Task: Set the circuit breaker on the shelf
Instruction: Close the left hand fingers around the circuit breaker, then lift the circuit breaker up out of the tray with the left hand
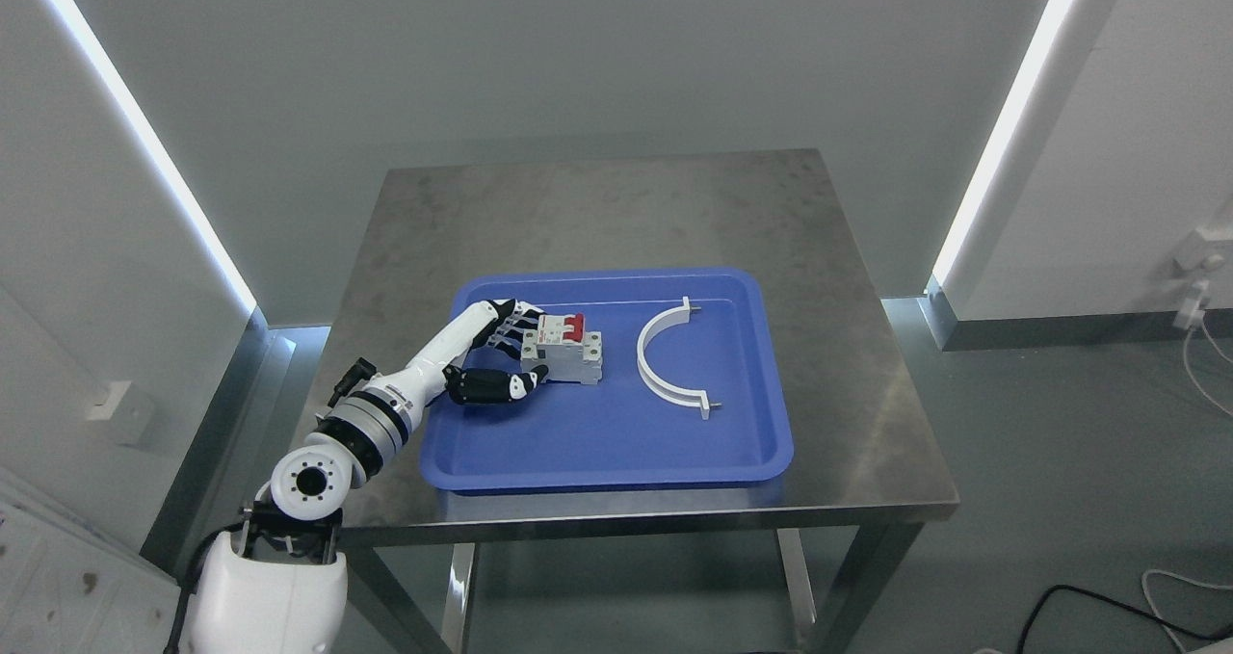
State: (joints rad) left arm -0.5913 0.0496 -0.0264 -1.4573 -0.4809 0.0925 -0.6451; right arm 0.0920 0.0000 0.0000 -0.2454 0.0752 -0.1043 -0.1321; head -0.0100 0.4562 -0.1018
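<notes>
A grey circuit breaker (570, 348) with red switches lies in the blue tray (616, 442), left of its middle. My left hand (528, 355) reaches in from the lower left and is at the breaker's left end. Its fingers (511, 328) lie along the far-left side and the thumb (501, 385) stretches along the near-left corner. The fingers are extended, not curled tight, and the breaker rests on the tray floor. No shelf is in view. My right arm is out of view.
A white half-ring clamp (667, 360) lies in the tray to the right of the breaker. The tray sits on a steel table (597, 211) with bare metal behind it. Cables lie on the floor at the right.
</notes>
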